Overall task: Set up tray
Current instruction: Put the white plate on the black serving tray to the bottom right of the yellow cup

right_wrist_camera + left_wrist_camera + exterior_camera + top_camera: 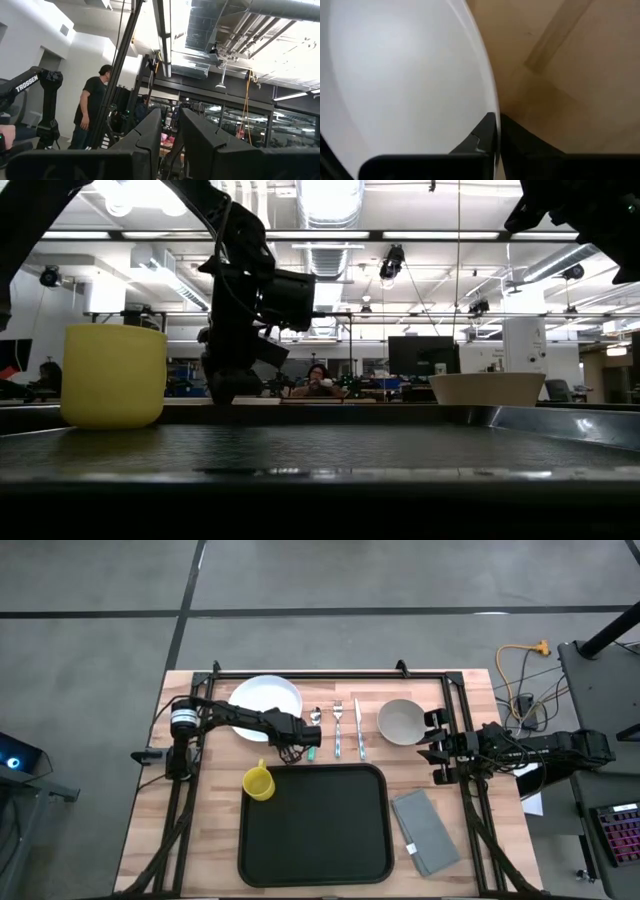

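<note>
tray: bench front centre
cup: tray's back-left corner
napkin: right of tray
plate, cutlery, bowl: row behind tray

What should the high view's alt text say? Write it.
Seen from above, the left gripper pinches the rim of the white plate, behind the black tray. A yellow cup stands in the tray's corner; the right gripper waits beside a bowl.
</note>
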